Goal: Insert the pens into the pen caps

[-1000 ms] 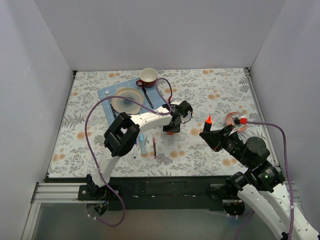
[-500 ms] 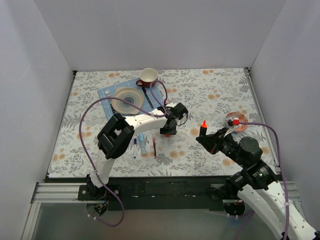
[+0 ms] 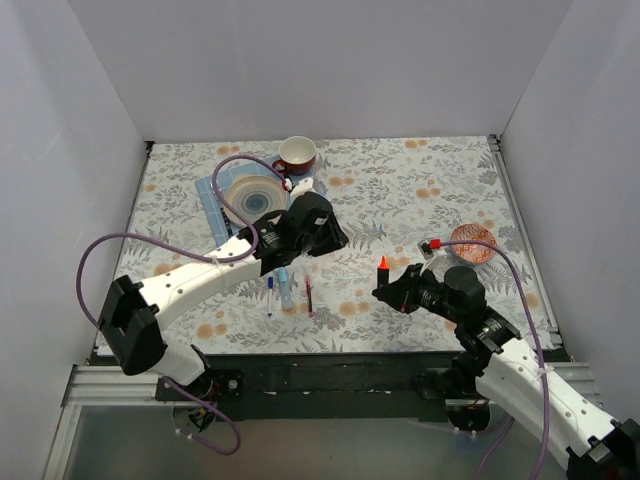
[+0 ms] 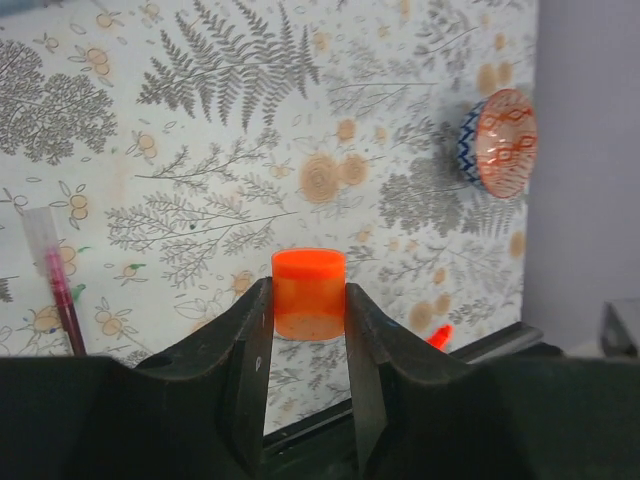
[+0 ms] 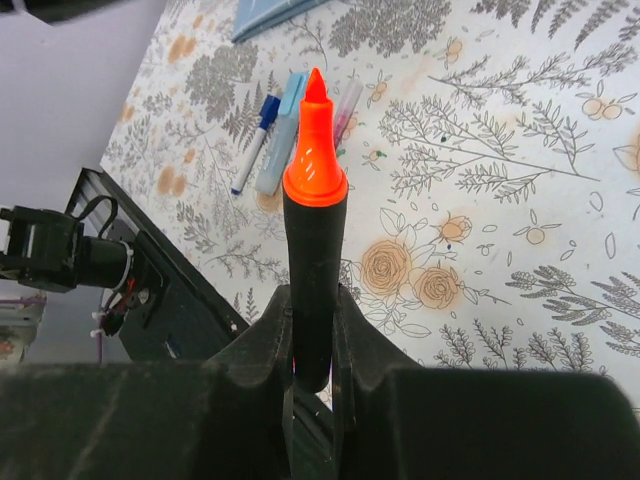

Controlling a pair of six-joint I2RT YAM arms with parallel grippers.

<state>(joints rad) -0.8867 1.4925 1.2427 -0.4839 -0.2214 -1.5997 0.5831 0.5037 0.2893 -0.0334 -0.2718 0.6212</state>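
Floral tabletop: carries three pens side by side near its front edge. Right gripper: fingers clamped on the black highlighter, orange tip pointing away from them, held off the tabletop. Left gripper: fingers clamped on a cap. Pens lying flat: light-blue marker, maroon pen, white-and-blue pen. Orange cap: gripped on both sides

Overhead camera looks down from behind onto the floral-printed tablecloth; both close wrist cameras share the thin maroon pen.
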